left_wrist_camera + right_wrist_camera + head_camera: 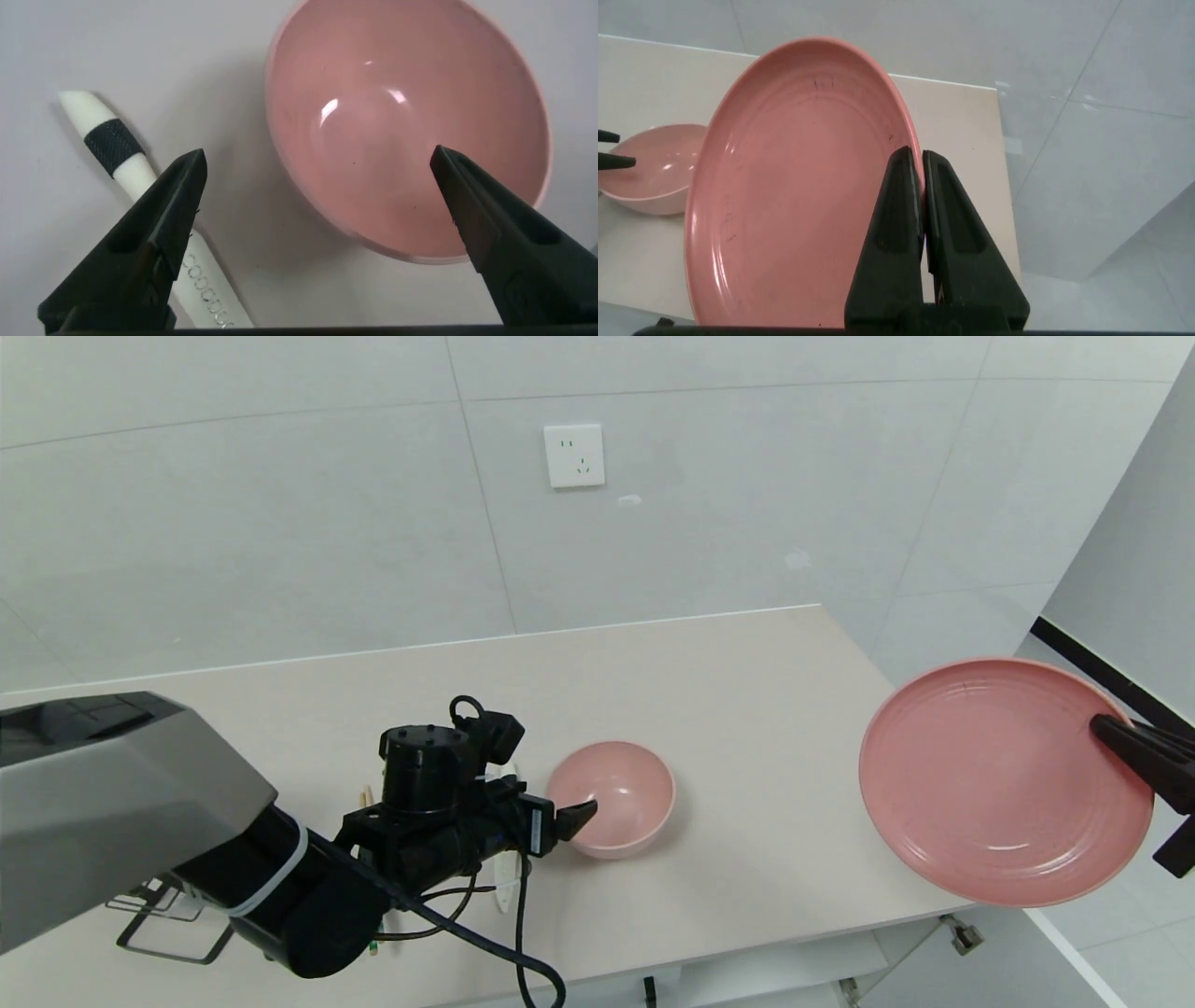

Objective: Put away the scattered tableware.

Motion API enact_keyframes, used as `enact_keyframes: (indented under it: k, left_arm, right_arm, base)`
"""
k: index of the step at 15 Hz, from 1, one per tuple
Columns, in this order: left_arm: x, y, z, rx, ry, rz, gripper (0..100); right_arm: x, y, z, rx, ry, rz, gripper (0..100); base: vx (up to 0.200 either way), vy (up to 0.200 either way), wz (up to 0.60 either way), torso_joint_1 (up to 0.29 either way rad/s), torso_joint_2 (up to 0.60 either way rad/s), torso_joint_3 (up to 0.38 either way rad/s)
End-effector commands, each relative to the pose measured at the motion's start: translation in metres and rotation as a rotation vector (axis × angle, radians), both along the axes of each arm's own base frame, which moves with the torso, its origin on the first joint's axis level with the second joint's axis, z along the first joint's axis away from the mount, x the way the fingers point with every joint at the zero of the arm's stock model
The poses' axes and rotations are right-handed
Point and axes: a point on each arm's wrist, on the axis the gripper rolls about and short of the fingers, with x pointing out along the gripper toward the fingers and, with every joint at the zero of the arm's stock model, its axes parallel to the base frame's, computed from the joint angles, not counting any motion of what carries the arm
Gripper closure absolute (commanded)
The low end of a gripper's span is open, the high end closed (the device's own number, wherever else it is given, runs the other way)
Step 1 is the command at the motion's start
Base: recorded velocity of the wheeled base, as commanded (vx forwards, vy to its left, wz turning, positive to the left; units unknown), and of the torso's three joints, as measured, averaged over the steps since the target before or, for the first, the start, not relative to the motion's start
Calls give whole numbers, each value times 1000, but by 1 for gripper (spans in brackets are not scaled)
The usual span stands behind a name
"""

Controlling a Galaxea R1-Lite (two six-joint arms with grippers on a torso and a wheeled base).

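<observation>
We saw the left gripper (318, 157) hanging over the table (747, 691) with its fingers wide apart. The pink bowl (411, 121) sat upright on the table beneath them, its near rim running between the two fingers: one finger was over the bowl's inside, the other outside the rim. Just beside that outer finger lay a white utensil handle with a black band (107, 145), flat on the table and apart from the bowl. The right gripper (910, 159) had its fingers clamped together on the rim of the pink plate (785, 187). The plate was held tilted in the air, over the table's right edge, well apart from the bowl.
</observation>
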Motion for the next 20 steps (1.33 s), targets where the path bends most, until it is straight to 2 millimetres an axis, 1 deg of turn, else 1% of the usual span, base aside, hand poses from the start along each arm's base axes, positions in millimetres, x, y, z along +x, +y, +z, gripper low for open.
enact_keyframes:
  k: [1, 8, 16, 17, 20]
  left_arm:
    - [1, -1, -3, 2, 9, -1, 0]
    - [4, -8, -19, 3, 9, -15, 0]
    - [6, -11, -29, 3, 11, -23, 0]
    - [6, -11, -31, 3, 12, -23, 100]
    - [4, -13, -33, 5, 15, -30, 100]
  right_arm:
    - [1, 0, 0, -1, 0, 1, 100]
    - [0, 0, 1, -1, -3, 1, 100]
    - [0, 0, 1, -1, -4, 1, 100]
    - [0, 0, 1, -1, -4, 1, 100]
    - [0, 0, 1, -1, -3, 1, 100]
  base:
    - [0, 0, 0, 0, 0, 0]
    - [0, 0, 0, 0, 0, 0]
    - [0, 0, 0, 0, 0, 0]
    - [0, 0, 0, 0, 0, 0]
    - [0, 0, 0, 0, 0, 0]
